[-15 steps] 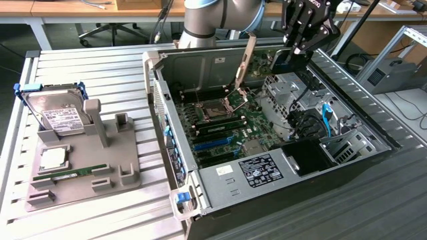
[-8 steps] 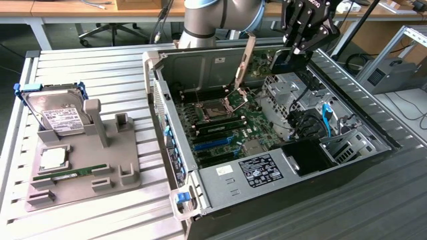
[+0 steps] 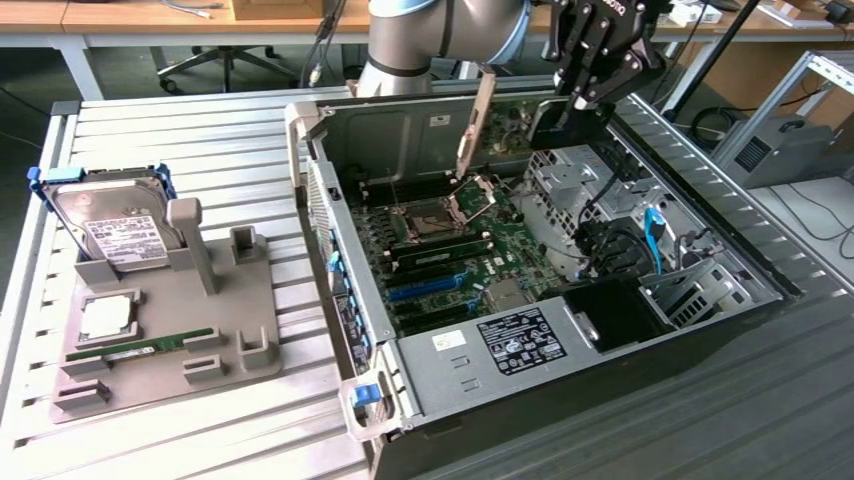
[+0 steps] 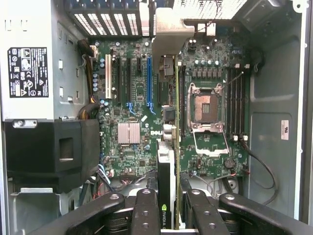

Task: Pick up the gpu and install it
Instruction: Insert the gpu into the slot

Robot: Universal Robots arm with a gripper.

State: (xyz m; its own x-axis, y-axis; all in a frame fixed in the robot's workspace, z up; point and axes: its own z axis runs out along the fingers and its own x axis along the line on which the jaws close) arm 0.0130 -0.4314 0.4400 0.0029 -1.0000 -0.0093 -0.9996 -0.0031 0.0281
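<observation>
Gripper [image 4: 169, 196] fingers pinch the gpu [image 4: 165, 166] edge-on, suspended over the motherboard [image 4: 132, 112] in the open case. Card judged light, stiff and fragile (exposed circuitry). Best held on the cooler body, clear of the connector edge.

Thin flat gpu card [image 4: 165, 182]: matt black plastic cooler face, green circuit board edge slightly glossy.
Black gripper fingers [image 4: 145, 210]: matt, with shiny bolt heads.
Open grey computer case [image 3: 387, 135]: bare sheet metal, dull satin.
Grey slatted table [image 3: 200, 140]: ribbed metal, matt.
Grey parts holder [image 3: 254, 300]: matt plastic.
Silver hard drive [image 3: 118, 225]: polished metal, white paper label.
</observation>
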